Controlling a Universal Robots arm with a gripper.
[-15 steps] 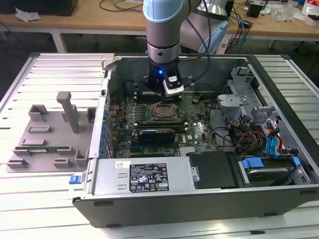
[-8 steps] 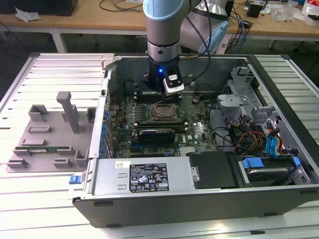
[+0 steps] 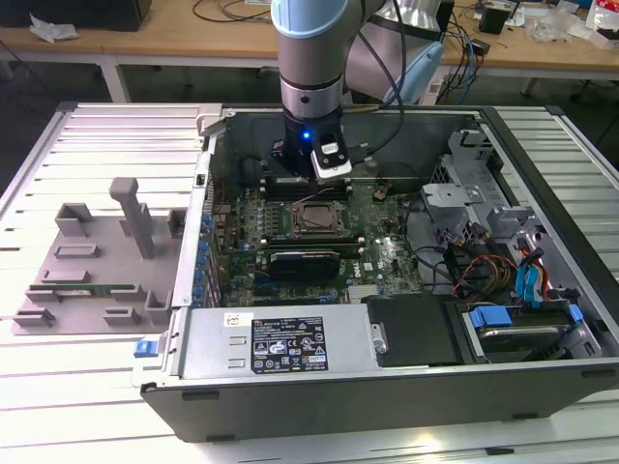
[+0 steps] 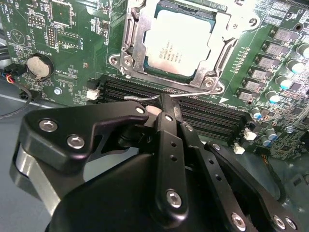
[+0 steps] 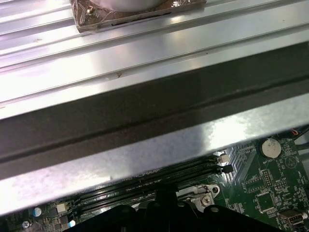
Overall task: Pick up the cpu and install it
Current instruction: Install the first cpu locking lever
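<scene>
Already seated: cpu [image 4: 183, 46] flat in socket frame [image 4: 133, 43], mid motherboard. Claw [image 4: 166, 104] closed, empty, tip at lever [image 4: 193, 93], far side of socket. Locking step, likely; calls for steady downward press, no slip.

Arm [image 3: 309, 48] vertical — claw [image 4: 161, 105] pointing down, pinched closed.

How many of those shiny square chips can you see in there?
1. The cpu lies inside the metal socket frame on the green board, in the second wrist view. Others could be hidden behind the gripper.
</scene>
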